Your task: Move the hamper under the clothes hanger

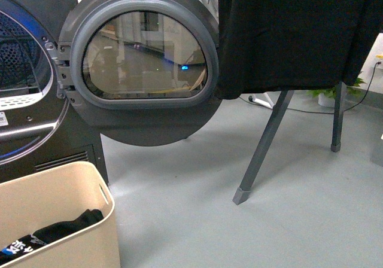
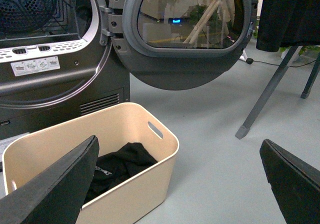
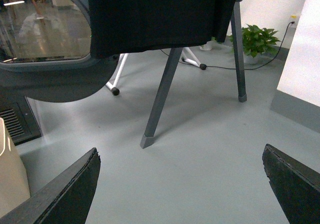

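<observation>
Both pincers are spread wide and hold nothing. The left pincer (image 2: 178, 141) faces the hamper (image 2: 145, 184), and the right pincer (image 3: 181, 150) is over bare floor. The hamper stands just before the dryer (image 1: 30, 142), well apart from the clothes rack (image 1: 263, 148) further right. With few clothes (image 2: 120, 164) inside it is probably light, stiff and smooth. The slot handle (image 2: 155, 129) seems the surest hold.

The left gripper (image 2: 178, 140) has two matte black fingers (image 2: 55, 184). They are broad flat wedges that narrow to a blunt corner, with a thin paler line along the inner edge. The right gripper (image 3: 180, 148) has fingers (image 3: 292, 176) of the same black wedge shape, with slightly rough, ragged inner edges.
</observation>
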